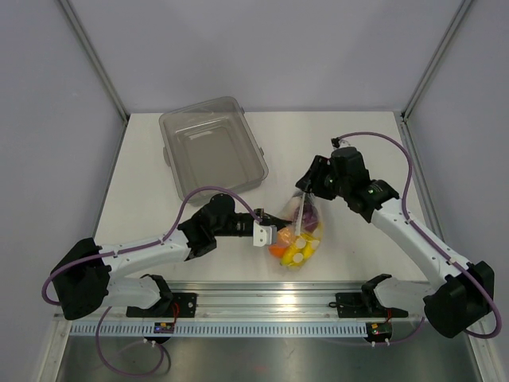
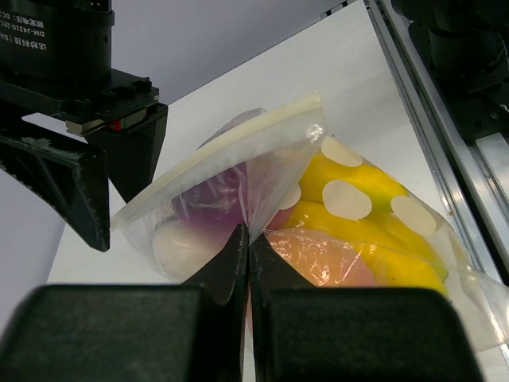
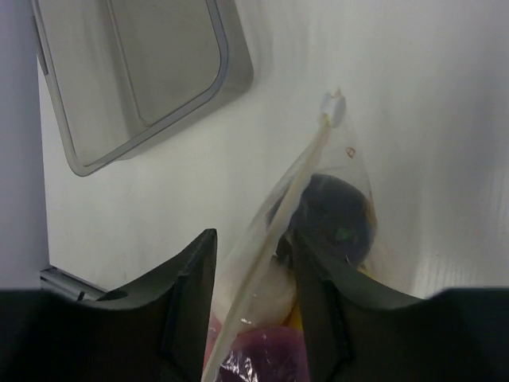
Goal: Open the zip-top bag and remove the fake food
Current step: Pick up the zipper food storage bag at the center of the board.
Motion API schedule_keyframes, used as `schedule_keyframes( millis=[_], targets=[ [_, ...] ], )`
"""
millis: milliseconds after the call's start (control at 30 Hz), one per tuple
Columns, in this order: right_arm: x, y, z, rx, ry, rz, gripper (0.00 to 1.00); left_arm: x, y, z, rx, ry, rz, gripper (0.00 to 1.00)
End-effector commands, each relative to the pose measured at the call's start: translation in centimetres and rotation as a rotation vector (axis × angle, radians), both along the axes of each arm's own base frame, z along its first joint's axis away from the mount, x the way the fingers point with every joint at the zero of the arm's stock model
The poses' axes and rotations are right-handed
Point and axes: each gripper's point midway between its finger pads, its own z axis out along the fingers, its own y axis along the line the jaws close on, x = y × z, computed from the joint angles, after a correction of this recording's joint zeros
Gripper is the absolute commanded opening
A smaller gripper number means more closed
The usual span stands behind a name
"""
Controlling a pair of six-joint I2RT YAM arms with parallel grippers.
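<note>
The zip-top bag (image 1: 302,229) is held up by my left gripper above the table's front middle, its white zip strip (image 2: 231,139) shut and pointing toward the back. Inside is the fake food: yellow banana bunch (image 2: 358,195), a purple piece (image 2: 208,203), a white piece (image 2: 176,248), a peach piece (image 2: 318,255) and a dark round piece (image 3: 334,216). My left gripper (image 1: 274,225) is shut on a fold of the bag's film (image 2: 249,232) at its left side. My right gripper (image 1: 305,195) is open, its fingers (image 3: 197,263) straddling the bag's zip edge (image 3: 274,227) from above.
A rigid clear-grey tub (image 1: 211,147) stands empty at the back left and also shows in the right wrist view (image 3: 127,72). The metal rail (image 1: 270,304) with both arm bases runs along the near edge. Grey walls enclose the table on three sides.
</note>
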Motion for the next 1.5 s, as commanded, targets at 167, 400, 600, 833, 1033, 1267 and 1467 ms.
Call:
schedule_keyframes(
  millis=[167,400,600,833,1033,1267,1467],
  targets=[
    [0.1,0.1,1.2,0.039,-0.049,0.001,0.11,0.5,-0.4,2.7,-0.074,-0.049,0.009,0.02],
    [0.9,-1.9,3.1,0.036,-0.144,-0.114,0.0,1.9,0.1,3.3,-0.111,-0.042,0.103,0.2],
    [1.4,-3.7,5.3,0.041,-0.228,-0.217,0.0,3.7,0.5,3.9,-0.146,-0.012,0.22,0.48],
    [1.1,-5.3,5.8,0.1,-0.306,-0.316,0.0,3.5,1.9,7.1,-0.288,0.068,0.262,0.99],
    [1.1,-5.2,5.7,0.116,-0.309,-0.318,0.0,6.3,2.2,9.4,-0.335,0.359,0.453,0.99],
    [1.1,-5.0,5.6,0.124,-0.315,-0.31,0.0,7.8,-0.1,9.1,-0.292,0.584,0.514,0.99],
    [1.1,-4.9,6.0,0.137,-0.314,-0.314,0.0,7.7,-1.6,8.7,-0.217,0.805,0.552,0.99]
  ],
)
